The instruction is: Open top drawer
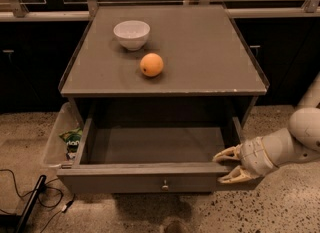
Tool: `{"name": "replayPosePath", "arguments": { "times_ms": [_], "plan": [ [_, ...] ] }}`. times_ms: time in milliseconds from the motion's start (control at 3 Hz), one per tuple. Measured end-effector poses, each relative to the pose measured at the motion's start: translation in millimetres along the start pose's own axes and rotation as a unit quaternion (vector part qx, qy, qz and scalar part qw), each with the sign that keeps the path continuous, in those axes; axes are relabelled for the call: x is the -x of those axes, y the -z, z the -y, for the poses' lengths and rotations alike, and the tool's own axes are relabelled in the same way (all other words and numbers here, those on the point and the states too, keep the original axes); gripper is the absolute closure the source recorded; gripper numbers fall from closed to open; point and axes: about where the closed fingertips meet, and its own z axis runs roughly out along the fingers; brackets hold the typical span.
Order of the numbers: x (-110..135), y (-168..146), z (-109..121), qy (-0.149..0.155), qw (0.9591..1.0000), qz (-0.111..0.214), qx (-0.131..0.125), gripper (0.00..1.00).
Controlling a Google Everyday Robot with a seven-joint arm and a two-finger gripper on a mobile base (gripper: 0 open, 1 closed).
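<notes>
Top drawer: the top drawer (150, 182) is pulled well out from the front of the cabinet (245, 107), just under the cabinet's top; its grey inside is in plain view.
Knob: a small round metal knob (164, 186) sits at the middle of the drawer front, forward of the cabinet.
Gripper: the gripper (220, 169) is at the cabinet's front right, on the right end of the drawer front. One finger lies inside the board and one outside, not pinching it between them.
Arm: the pale arm (295, 142) reaches in from the right of the cabinet.
Worktop: the grey worktop (200, 47) is the cabinet's top.
Bowl: a white bowl (131, 33) stands upright at the back left of the cabinet's top.
Orange: an orange (151, 64) lies near the bowl, closer to the cabinet's front edge and not touching it.
Bin: a clear bin (55, 142) stands against the cabinet's left side, with a green packet (71, 138) in it.
Cables: black cables (20, 197) lie on the floor to the front left of the cabinet.
</notes>
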Motion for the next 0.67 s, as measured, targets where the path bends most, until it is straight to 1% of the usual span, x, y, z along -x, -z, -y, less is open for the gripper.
{"name": "replayPosePath", "arguments": {
  "times_ms": [333,667],
  "plan": [
    [0,0,0,0.0,1.0,0.0,0.0,0.16],
    [-13,-16,2,-0.015,0.9998,0.008,0.013,0.0]
  ]
}}
